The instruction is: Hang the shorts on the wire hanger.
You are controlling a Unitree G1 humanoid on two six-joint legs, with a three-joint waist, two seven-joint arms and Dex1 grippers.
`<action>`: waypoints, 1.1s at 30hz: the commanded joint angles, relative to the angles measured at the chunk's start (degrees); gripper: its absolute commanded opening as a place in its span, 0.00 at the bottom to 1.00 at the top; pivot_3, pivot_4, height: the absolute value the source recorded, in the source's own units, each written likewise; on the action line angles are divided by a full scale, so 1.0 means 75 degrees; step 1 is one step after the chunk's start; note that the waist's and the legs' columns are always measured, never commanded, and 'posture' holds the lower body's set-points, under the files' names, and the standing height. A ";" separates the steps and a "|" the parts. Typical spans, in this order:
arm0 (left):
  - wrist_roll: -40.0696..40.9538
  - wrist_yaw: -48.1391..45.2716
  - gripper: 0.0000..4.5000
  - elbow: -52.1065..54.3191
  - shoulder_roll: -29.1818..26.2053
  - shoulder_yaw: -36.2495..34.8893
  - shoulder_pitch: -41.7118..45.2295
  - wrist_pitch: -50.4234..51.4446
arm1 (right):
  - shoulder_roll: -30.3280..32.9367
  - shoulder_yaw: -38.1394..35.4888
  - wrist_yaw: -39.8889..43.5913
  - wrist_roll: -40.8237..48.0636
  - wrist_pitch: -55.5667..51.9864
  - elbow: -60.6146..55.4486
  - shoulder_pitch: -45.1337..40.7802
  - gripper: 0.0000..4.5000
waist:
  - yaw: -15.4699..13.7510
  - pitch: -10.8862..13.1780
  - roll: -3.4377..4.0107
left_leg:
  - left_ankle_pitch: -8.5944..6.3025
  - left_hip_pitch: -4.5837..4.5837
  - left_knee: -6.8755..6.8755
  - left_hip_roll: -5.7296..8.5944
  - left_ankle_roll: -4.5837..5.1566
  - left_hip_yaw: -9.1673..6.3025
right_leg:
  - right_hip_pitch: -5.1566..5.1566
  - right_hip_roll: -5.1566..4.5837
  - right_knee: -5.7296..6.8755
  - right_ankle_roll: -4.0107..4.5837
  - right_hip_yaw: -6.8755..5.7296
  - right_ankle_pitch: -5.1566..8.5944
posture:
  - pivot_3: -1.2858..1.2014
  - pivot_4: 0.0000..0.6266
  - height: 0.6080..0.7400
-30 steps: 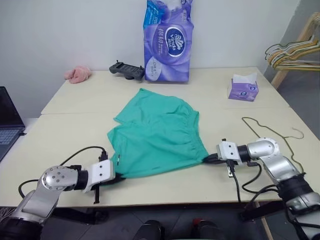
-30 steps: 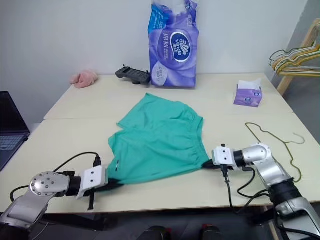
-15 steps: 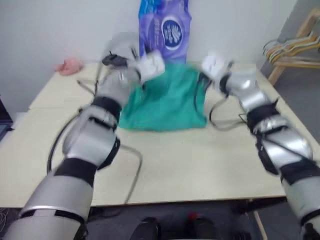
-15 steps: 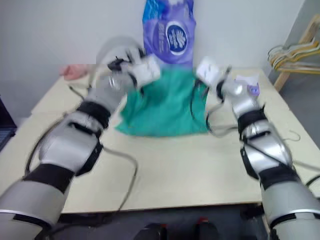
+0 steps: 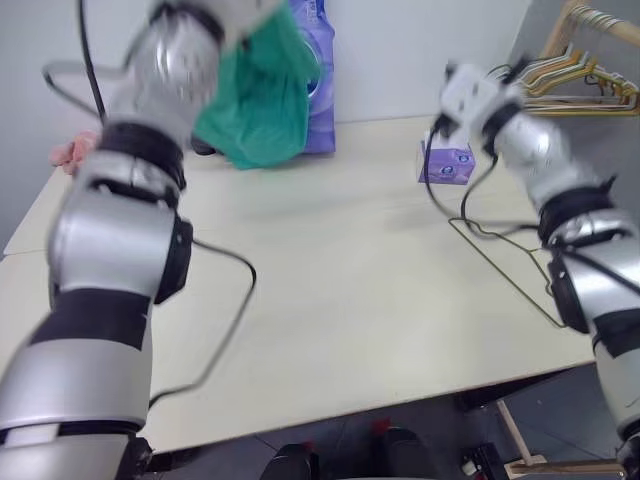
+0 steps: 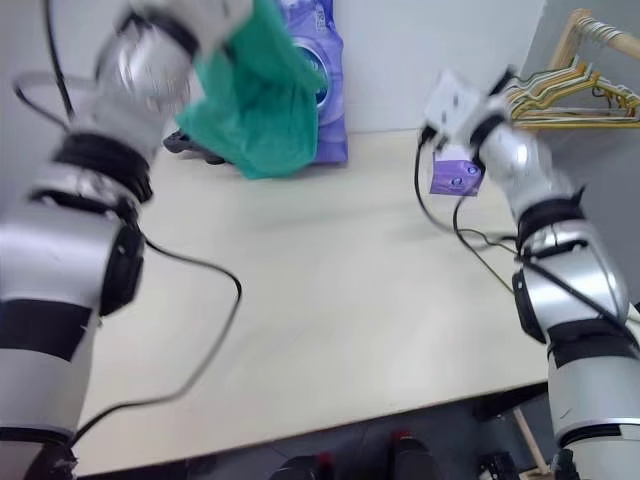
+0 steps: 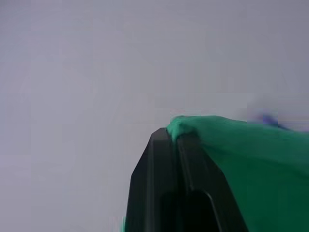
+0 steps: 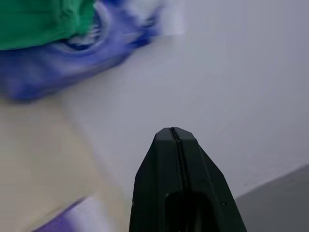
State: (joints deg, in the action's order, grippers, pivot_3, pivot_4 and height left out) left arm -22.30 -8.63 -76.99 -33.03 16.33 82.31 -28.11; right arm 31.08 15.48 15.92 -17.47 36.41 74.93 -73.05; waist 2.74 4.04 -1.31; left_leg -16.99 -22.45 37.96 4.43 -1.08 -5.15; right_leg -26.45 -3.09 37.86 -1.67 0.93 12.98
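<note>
The teal-green shorts (image 5: 262, 95) hang bunched in the air over the table's far left side, in front of the purple pack. My left gripper (image 7: 176, 135) is raised high and shut on a corner of the cloth, which is pinched at its fingertips. My right gripper (image 8: 174, 130) is shut with nothing between its fingers; that arm is lifted above the far right of the table, near the tissue box. The thin wire hanger (image 5: 500, 265) lies flat on the table's right side, below the right arm.
A tall purple tissue pack (image 5: 322, 95) stands at the back. A small purple tissue box (image 5: 447, 165) sits at the back right. A bunch of hangers (image 5: 580, 85) hangs on a wooden rack beyond the table's right edge. A pink cloth (image 5: 70, 150) lies far left.
Both arms rose from the table's front edge. The shorts were lifted off the table by the left gripper, and the right gripper let go of its corner. The view shifted.
</note>
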 commanded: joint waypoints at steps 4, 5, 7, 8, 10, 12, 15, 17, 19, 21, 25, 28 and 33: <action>0.1136 -0.4053 0.01 0.1572 -0.0975 -0.0597 -0.2996 0.0539 | -0.0067 -0.1149 0.3615 0.2467 -0.1194 -0.3110 0.2290 0.00 | 0.0101 0.0000 -0.0010 | -0.0003 0.0213 -0.0001 -0.0020 0.0068 0.0017 | 0.0199 0.0044 0.0003 0.0000 0.0007 -0.0037 | 0.54 0.05 1.00; 0.1553 -0.5146 0.01 0.2955 -0.1340 -0.0550 -0.4109 0.1025 | 0.0042 -0.0972 0.4046 0.2640 -0.1644 -0.4232 0.3077 0.00 | 0.0091 -0.0002 -0.0011 | -0.0008 0.0211 0.0017 -0.0023 0.0074 0.0014 | 0.0200 0.0045 0.0016 -0.0001 0.0008 -0.0036 | 0.55 0.06 1.00; 0.2505 -0.6906 0.01 0.5846 -0.2086 -0.0499 -0.6156 0.2061 | 0.0158 -0.0836 0.4422 0.2830 -0.2574 -0.5912 0.4185 0.00 | 0.0112 -0.0022 0.0008 | -0.0003 0.0195 0.0016 -0.0026 0.0060 0.0003 | 0.0183 0.0006 0.0040 -0.0007 0.0026 -0.0031 | 0.55 0.06 1.00; 0.2913 -0.7448 0.01 0.7218 -0.2469 -0.0523 -0.6966 0.2675 | 0.0231 -0.0775 0.4583 0.2843 -0.2906 -0.6543 0.4564 0.00 | 0.0106 -0.0030 0.0017 | -0.0010 0.0192 0.0000 -0.0032 0.0056 -0.0002 | 0.0176 0.0006 0.0033 -0.0008 0.0042 -0.0026 | 0.55 0.07 1.00; 0.3353 -0.7891 0.01 0.8890 -0.2919 -0.0670 -0.7777 0.3803 | 0.0280 -0.0759 0.4587 0.2684 -0.3179 -0.7133 0.4850 0.00 | 0.0053 -0.0023 0.0025 | -0.0026 0.0162 0.0005 -0.0016 0.0039 -0.0021 | 0.0147 -0.0003 0.0031 -0.0021 0.0043 -0.0001 | 0.55 0.07 1.00; 0.3561 -0.8167 0.01 0.9870 -0.3186 -0.0792 -0.8183 0.4606 | 0.0243 -0.0783 0.4608 0.2667 -0.3521 -0.7397 0.4925 0.00 | -0.0100 -0.0021 0.0025 | -0.0026 0.0081 0.0068 -0.0006 0.0039 -0.0048 | 0.0103 -0.0004 0.0023 -0.0022 0.0018 -0.0001 | 0.55 0.07 1.00; 0.4340 -0.9153 0.01 1.1320 -0.3944 -0.0902 -0.8753 0.5758 | 0.0162 -0.0576 0.5150 0.2774 -0.3752 -0.7635 0.4861 0.00 | -0.0292 -0.0023 0.0024 | -0.0035 0.0111 0.0117 -0.0002 0.0039 -0.0069 | 0.0156 0.0005 0.0024 -0.0019 -0.0006 -0.0003 | 0.55 0.07 1.00; 0.5272 -0.9899 0.01 1.2238 -0.4447 -0.1166 -0.9222 0.6353 | 0.0091 -0.0461 0.5548 0.2860 -0.3740 -0.7649 0.4739 0.00 | -0.0333 -0.0011 0.0046 | -0.0071 0.0210 0.0097 -0.0008 0.0102 -0.0060 | 0.0253 0.0035 0.0010 -0.0018 -0.0003 0.0004 | 0.55 0.07 1.00; 0.6149 -1.0534 0.01 1.2788 -0.4868 -0.1560 -0.9689 0.6757 | 0.0044 -0.0318 0.5891 0.2816 -0.3552 -0.7427 0.4571 0.00 | -0.0365 -0.0009 0.0049 | -0.0104 0.0283 0.0096 -0.0014 0.0146 -0.0046 | 0.0324 0.0050 -0.0002 -0.0021 -0.0007 0.0027 | 0.55 0.07 1.00; 0.6575 -1.0895 0.01 1.2957 -0.5143 -0.1786 -0.9974 0.7028 | -0.0050 -0.0210 0.6114 0.2764 -0.3414 -0.7093 0.4372 0.00 | -0.0389 -0.0007 0.0051 | -0.0114 0.0290 0.0102 -0.0013 0.0155 -0.0035 | 0.0327 0.0050 0.0005 -0.0025 -0.0007 0.0038 | 0.55 0.07 1.00; 0.5398 -1.0635 0.01 1.1993 -0.5056 -0.1379 -1.0061 0.5854 | -0.0357 0.0321 0.6248 0.2004 -0.2190 -0.5295 0.3403 0.00 | -0.0383 -0.0007 0.0054 | -0.0112 0.0298 0.0101 -0.0013 0.0150 -0.0023 | 0.0323 0.0051 0.0010 -0.0022 -0.0001 0.0038 | 0.55 0.06 1.00; 0.4742 -1.0036 0.01 1.1190 -0.4519 -0.1124 -0.9717 0.5439 | -0.0479 0.0722 0.6085 0.1275 -0.0803 -0.3926 0.2785 0.00 | -0.0403 -0.0008 0.0052 | -0.0106 0.0324 0.0085 -0.0013 0.0137 -0.0012 | 0.0334 0.0051 0.0010 -0.0013 0.0002 0.0043 | 0.55 0.07 1.00; 0.4439 -0.9754 0.00 1.1070 -0.4138 -0.1063 -0.9813 0.5239 | -0.0746 0.1311 0.5282 0.0170 0.1186 -0.2395 0.2201 0.28 | -0.0396 -0.0011 0.0047 | -0.0111 0.0320 0.0085 -0.0017 0.0100 -0.0002 | 0.0322 0.0051 0.0008 -0.0013 0.0015 0.0043 | 0.56 0.07 1.00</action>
State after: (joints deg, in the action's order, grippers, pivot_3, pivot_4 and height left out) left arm 11.27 -82.65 4.87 -64.14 8.90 8.61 11.78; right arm 25.95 24.48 58.58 -13.52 39.82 55.37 -54.74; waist -0.22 3.96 -0.96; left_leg -17.83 -20.06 38.61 4.30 -0.35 -5.16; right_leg -24.05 -2.70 37.93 -1.77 1.05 13.31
